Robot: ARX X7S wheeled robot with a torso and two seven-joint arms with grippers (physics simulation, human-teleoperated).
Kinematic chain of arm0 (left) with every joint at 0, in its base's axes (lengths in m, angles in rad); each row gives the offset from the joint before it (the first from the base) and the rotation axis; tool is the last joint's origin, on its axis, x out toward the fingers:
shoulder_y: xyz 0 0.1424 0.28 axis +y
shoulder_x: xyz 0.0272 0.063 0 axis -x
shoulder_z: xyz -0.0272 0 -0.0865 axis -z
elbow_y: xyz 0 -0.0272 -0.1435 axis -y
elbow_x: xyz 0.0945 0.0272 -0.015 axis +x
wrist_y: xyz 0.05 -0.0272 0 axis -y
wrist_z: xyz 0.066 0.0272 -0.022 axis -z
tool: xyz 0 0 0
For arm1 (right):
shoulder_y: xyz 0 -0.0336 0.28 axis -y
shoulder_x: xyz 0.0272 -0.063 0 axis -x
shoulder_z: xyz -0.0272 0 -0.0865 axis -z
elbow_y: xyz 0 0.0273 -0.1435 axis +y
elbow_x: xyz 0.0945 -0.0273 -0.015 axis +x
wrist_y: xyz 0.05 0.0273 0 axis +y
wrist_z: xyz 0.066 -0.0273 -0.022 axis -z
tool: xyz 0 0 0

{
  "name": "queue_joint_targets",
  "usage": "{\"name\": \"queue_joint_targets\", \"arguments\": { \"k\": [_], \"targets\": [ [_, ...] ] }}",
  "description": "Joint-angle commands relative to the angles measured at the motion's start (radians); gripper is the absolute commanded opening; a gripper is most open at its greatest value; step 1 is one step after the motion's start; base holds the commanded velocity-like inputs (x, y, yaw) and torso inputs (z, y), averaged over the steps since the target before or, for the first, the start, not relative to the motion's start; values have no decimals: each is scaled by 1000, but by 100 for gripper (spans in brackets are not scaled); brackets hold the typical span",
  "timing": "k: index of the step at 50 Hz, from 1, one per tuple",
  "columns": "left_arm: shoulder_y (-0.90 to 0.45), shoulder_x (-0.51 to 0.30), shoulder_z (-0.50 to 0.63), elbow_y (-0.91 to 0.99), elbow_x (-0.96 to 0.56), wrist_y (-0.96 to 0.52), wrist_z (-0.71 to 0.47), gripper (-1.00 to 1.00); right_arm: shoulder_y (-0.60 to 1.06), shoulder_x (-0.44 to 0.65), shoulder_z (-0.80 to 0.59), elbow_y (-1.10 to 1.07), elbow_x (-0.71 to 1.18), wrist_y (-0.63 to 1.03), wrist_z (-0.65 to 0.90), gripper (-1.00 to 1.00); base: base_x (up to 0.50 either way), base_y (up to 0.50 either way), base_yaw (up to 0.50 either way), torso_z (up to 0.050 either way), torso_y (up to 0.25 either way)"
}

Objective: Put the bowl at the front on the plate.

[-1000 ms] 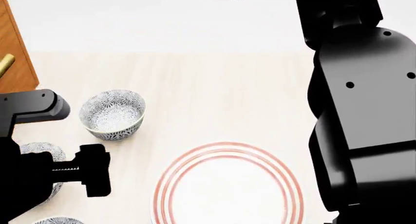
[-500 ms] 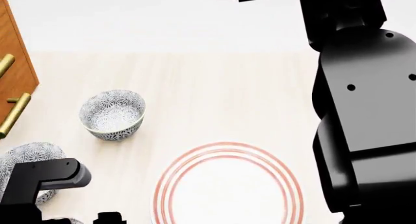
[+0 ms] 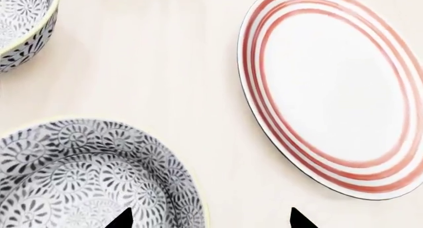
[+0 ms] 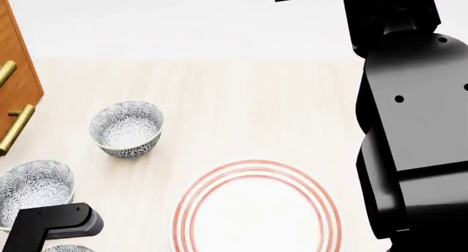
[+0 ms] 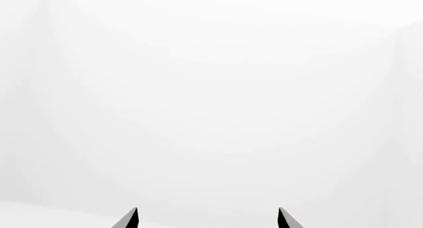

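The bowl at the front (image 3: 86, 178) is white with a grey-blue floral pattern and fills the near part of the left wrist view. In the head view only a sliver of the bowl (image 4: 67, 247) shows at the bottom edge, below my left arm (image 4: 51, 224). My left gripper (image 3: 209, 219) is open, with one fingertip over the bowl's inside and the other over the table, so they straddle its rim. The plate (image 3: 330, 89) (image 4: 256, 208), white with red rings, lies empty beside it. My right gripper (image 5: 206, 218) is open and faces blank white.
Two more patterned bowls stand on the pale wooden table: one (image 4: 33, 189) (image 3: 20, 25) just beyond the front bowl, one (image 4: 126, 129) farther back. A wooden cabinet (image 4: 15, 71) with brass handles is at the left. My bulky right arm (image 4: 409, 126) fills the right side.
My left arm has drawn back toward the bottom edge of the head view, uncovering the middle bowl. The right arm has drifted slightly. The bowls and plate have not moved.
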Motion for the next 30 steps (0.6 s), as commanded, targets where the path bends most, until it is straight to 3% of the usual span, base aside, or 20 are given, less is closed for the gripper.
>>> {"name": "queue_joint_targets", "arguments": {
  "k": [1,30],
  "targets": [
    [39,-10,6,-2,24,15,30,100,-2,5,-3,0,0,-5,6,100,0,0,0,0,0],
    [95,-27,27,-24,108,48,126,100,-16,14,-13,5,6,-30,8,100,0,0,0,0,0]
  ]
}}
